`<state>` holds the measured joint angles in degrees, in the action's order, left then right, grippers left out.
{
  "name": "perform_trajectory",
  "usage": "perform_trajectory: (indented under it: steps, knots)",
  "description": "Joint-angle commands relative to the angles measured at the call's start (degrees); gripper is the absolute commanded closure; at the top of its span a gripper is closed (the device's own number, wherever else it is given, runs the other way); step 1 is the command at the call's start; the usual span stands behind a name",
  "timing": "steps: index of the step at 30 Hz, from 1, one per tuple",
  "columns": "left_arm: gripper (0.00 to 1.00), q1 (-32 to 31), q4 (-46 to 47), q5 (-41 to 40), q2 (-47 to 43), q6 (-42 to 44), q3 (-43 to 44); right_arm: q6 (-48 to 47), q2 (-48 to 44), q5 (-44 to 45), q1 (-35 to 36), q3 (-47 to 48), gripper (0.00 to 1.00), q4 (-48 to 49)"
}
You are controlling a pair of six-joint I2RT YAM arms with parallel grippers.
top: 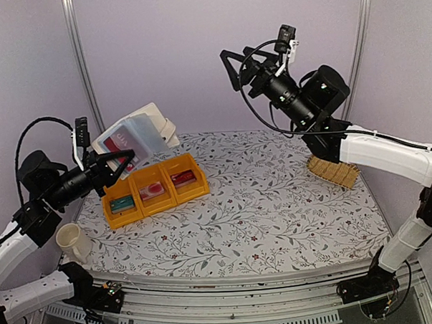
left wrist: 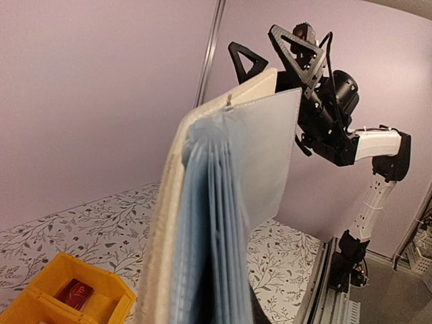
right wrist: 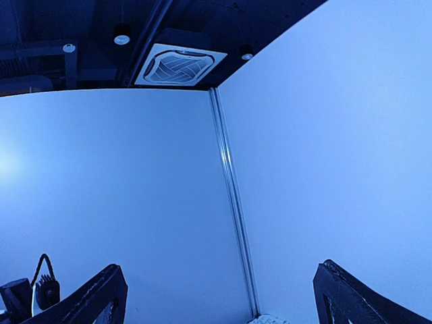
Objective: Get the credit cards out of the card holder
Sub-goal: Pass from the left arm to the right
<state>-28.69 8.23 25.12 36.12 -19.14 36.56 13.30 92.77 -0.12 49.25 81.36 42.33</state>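
- Found the left gripper clamped shut on the card holder, which hung clear of the table at the left of the top view, leaves fanned upward.
- Made out one red card through a clear sleeve on the holder's left side; possibly more behind it, too blurred to tell.
- Judged the holder light, soft and floppy: pale blue leaves stood loose in the left wrist view, likely to sag or twist under an off-axis tug.
- Judged the card thin, stiff and slick; best pinched at an exposed edge by the sleeve mouth and drawn straight along the sleeve, against the left gripper's hold.
- Noted a cream mug at the lower left, inside hidden.
- Noted the yellow bins just below the holder in the frame, three compartments: a teal card in the left one, a pink card in the middle, a second red card in the right.
- Spotted a woven basket at the right, partly hidden, contents unseen.
- Found the right gripper at upper centre, fingers spread wide, gripping nothing, well apart from the holder.
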Motion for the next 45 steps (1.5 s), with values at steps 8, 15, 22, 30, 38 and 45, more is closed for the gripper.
perform_trajectory:
  steps: [8,15,22,30,38,45]
  knots:
    - [1.0,-0.4,8.8,7.3,9.6,-6.6,3.8,-24.0,-12.1,-16.9,7.0,1.8,0.01,-38.9]
    - [1.0,-3.6,10.6,4.6,15.4,-6.4,6.1,-18.8,-5.4,-6.2,9.7,13.0,0.01,-53.9]
    - [1.0,-5.3,9.4,3.7,17.1,-4.7,6.7,-17.8,1.7,-13.5,10.0,18.9,0.01,-56.3]
    - [1.0,-5.7,9.4,5.0,16.6,-3.8,6.1,-19.2,8.2,-17.2,9.9,24.8,0.13,-59.4]
    - [1.0,-5.9,10.0,6.5,15.3,-3.4,4.8,-19.4,9.6,-17.1,9.8,25.7,0.96,-61.0]
    - [1.0,-5.9,10.7,7.8,16.0,-3.9,4.6,-16.8,5.1,-20.7,7.9,20.0,0.99,-55.8]
